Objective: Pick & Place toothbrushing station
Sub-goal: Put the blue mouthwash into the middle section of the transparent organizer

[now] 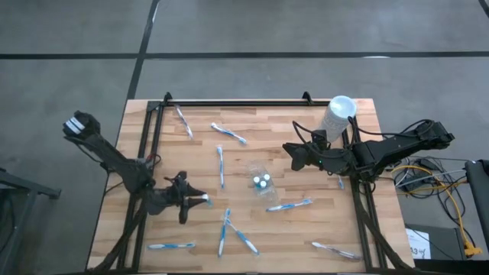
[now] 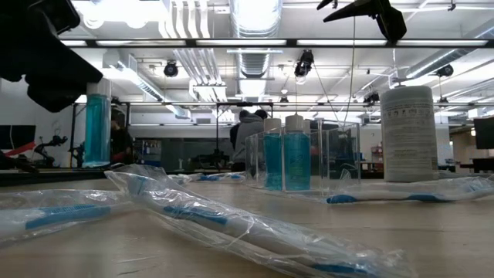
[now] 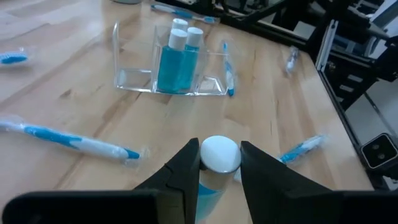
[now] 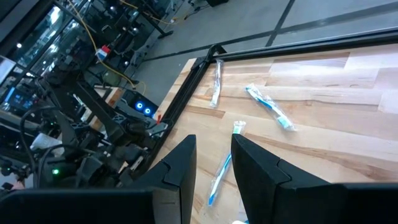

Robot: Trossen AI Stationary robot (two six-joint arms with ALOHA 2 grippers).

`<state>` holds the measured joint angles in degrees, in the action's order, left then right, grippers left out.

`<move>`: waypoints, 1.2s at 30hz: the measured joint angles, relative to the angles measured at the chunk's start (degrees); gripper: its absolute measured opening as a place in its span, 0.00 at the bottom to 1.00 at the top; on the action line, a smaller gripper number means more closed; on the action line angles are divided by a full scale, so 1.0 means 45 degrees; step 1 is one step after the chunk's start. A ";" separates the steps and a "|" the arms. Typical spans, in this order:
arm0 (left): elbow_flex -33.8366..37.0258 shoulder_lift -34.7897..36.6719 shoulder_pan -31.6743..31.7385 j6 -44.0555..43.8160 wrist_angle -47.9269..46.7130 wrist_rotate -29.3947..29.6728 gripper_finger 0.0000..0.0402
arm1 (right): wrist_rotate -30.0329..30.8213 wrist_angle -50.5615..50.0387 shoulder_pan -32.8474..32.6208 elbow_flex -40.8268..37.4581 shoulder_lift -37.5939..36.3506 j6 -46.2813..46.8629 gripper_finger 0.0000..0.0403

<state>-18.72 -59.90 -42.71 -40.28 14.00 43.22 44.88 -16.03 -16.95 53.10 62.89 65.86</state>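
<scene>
My left gripper [image 1: 200,200] is at the table's near left, shut on a small blue tube with a white cap [image 3: 219,154]. A clear plastic holder [image 1: 260,179] stands mid-table on its base, with three more blue white-capped tubes [image 3: 179,59] upright inside. Several thin blue-and-white toothbrushes in clear wrappers lie flat around it, one [image 1: 289,205] right of the held tube and one [image 1: 221,164] beyond it. My right gripper [image 1: 290,153] hovers right of the holder, open and empty [image 4: 213,146]. My left gripper pinches the tube between its two fingers at the top end, at or just under the white cap [image 3: 211,168]. The fingers come nearly level from the table's left side. The tube stands upright in the hold [image 2: 98,127]. Its bottom is off the table.
A tall white cylinder [image 1: 338,116] stands at the far right corner. Black frame rails [image 1: 153,145] run along the table's left, right and far edges. More wrapped toothbrushes lie near the front edge [image 1: 172,246] [image 1: 336,250] and far left [image 1: 183,122].
</scene>
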 joint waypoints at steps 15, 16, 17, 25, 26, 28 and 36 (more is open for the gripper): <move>-0.2600 0.0063 0.2882 0.1236 -0.4014 -0.2592 0.25 | 0.0000 -0.0001 0.0000 0.0000 0.0000 0.0008 0.24; -0.2742 0.0063 0.3048 0.1539 -0.4009 -0.2698 0.25 | 0.0000 -0.0001 -0.0002 0.0000 0.0000 0.0030 0.24; -0.2889 0.0063 0.3203 0.1797 -0.3983 -0.2805 0.25 | 0.0000 0.0003 0.0000 0.0000 0.0000 0.0016 0.24; -0.4006 -0.0040 0.4529 0.2283 -0.3899 -0.3193 0.25 | 0.0000 -0.0001 0.0000 0.0000 0.0000 0.0025 0.24; -0.4100 -0.0055 0.4728 0.2276 -0.3862 -0.3319 0.25 | 0.0000 -0.0001 -0.0005 0.0000 0.0000 -0.0004 0.24; -0.4296 -0.0135 0.5099 0.2271 -0.3775 -0.3565 0.25 | 0.0000 0.0001 -0.0002 0.0000 0.0000 0.0015 0.24; -0.5296 -0.1086 0.6112 0.3342 -0.3529 -0.4513 0.25 | 0.0000 -0.0001 0.0000 0.0000 0.0000 0.0018 0.24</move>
<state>-42.55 -64.79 -15.21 -25.24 -1.88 22.91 44.88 -16.03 -16.95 53.10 62.89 65.94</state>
